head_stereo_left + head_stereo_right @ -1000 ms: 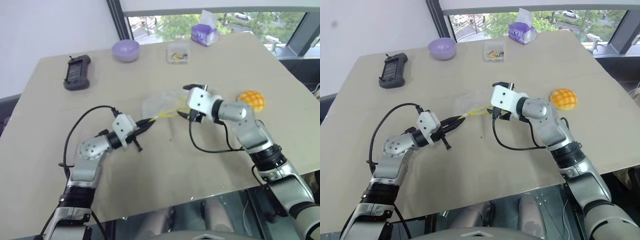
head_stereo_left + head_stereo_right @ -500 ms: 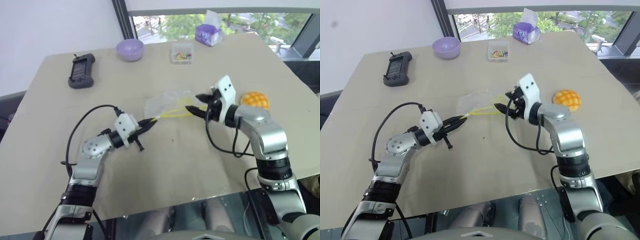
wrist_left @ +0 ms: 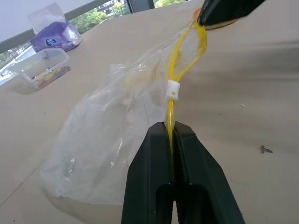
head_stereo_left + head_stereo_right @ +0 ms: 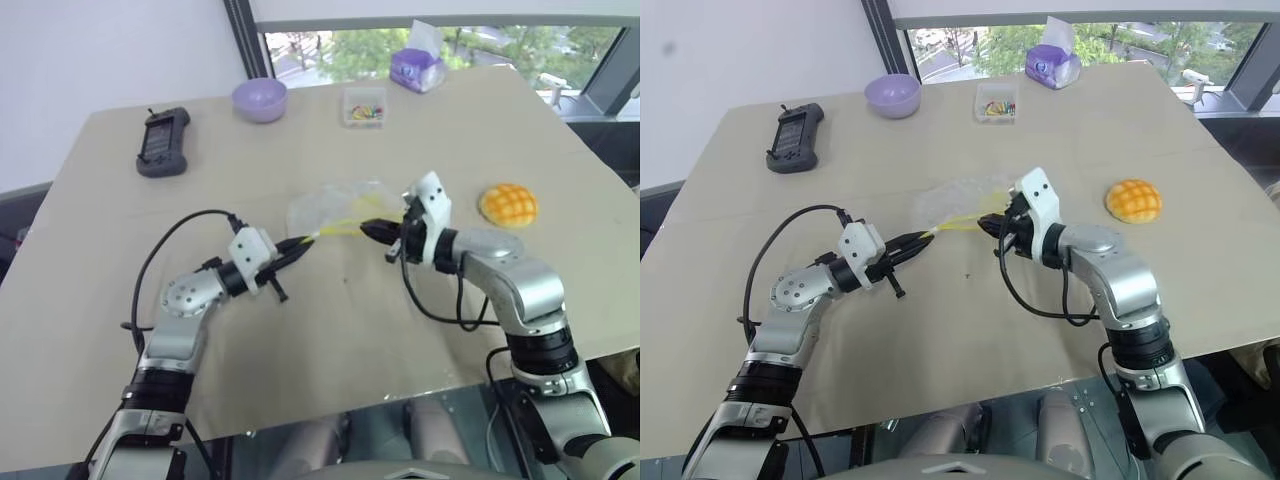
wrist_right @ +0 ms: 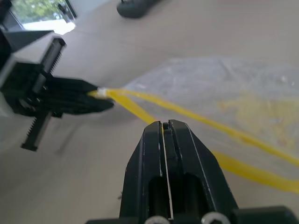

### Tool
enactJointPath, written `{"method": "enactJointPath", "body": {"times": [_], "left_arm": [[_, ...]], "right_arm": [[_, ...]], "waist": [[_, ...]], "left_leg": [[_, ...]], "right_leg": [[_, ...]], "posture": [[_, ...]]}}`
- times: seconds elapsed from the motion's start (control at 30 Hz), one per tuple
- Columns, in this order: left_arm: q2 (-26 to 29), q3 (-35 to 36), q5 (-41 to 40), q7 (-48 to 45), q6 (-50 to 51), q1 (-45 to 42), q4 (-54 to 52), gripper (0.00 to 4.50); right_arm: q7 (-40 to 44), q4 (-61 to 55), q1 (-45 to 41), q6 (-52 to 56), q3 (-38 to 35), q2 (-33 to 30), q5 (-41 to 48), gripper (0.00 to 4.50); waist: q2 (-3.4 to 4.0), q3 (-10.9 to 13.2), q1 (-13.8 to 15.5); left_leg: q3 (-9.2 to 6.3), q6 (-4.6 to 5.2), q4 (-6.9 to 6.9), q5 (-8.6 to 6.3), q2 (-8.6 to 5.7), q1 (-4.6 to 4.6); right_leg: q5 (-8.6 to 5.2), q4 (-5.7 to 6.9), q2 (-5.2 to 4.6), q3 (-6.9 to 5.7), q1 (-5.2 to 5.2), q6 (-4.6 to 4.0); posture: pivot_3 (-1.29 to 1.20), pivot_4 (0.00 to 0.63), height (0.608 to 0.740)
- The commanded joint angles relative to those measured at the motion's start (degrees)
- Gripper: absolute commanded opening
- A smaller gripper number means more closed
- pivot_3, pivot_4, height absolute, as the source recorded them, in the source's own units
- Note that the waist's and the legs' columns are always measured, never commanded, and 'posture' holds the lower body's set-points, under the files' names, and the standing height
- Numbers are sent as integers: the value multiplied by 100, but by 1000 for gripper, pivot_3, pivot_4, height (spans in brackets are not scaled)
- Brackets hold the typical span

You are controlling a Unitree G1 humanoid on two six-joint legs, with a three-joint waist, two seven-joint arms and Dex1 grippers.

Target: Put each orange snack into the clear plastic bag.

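While both sets of fingers (image 3: 170, 135) (image 4: 372, 231) pinch its yellow strip, the crinkly clear plastic bag (image 4: 325, 208) sags.

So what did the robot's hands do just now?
The right end effector rolled over, drew back along the crinkly clear plastic bag and shut on its yellow strip. The left end effector kept pinching the strip's other end. The round orange bun stayed put on the beige table.

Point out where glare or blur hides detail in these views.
Head views: the windows beyond the table are bright. Left wrist view: clear plastic bag sharp, tissue pack soft. Right wrist view: left gripper blurred.
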Motion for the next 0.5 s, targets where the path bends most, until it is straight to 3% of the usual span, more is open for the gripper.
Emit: {"method": "enactJointPath", "body": {"times": [0.03, 0.37, 0.5], "left_arm": [[-8, 24, -41, -24, -113, -76, -82, 0], [-56, 2, -11, -67, -233, -83, 39, 0], [-73, -10, -11, -85, -281, -118, 108, 0]], "right_arm": [[-235, 280, -195, -216, 75, 46, -86, 84], [-1031, 1273, -829, -132, -396, 836, 127, 84], [-997, 1660, -978, -951, 267, 647, -533, 84]], "waist": [[0, 0, -2], [0, 0, -16], [1, 0, -16]], "left_leg": [[1, 0, 0, 0, 0, 0], [0, 0, 0, 0, 0, 1], [0, 0, 0, 0, 0, 2]], "right_leg": [[0, 0, 0, 0, 0, 0], [1, 0, 2, 0, 0, -1], [1, 2, 3, -1, 0, -1]], "posture": [[0, 150, 740], [0, 150, 740], [0, 150, 740]]}}
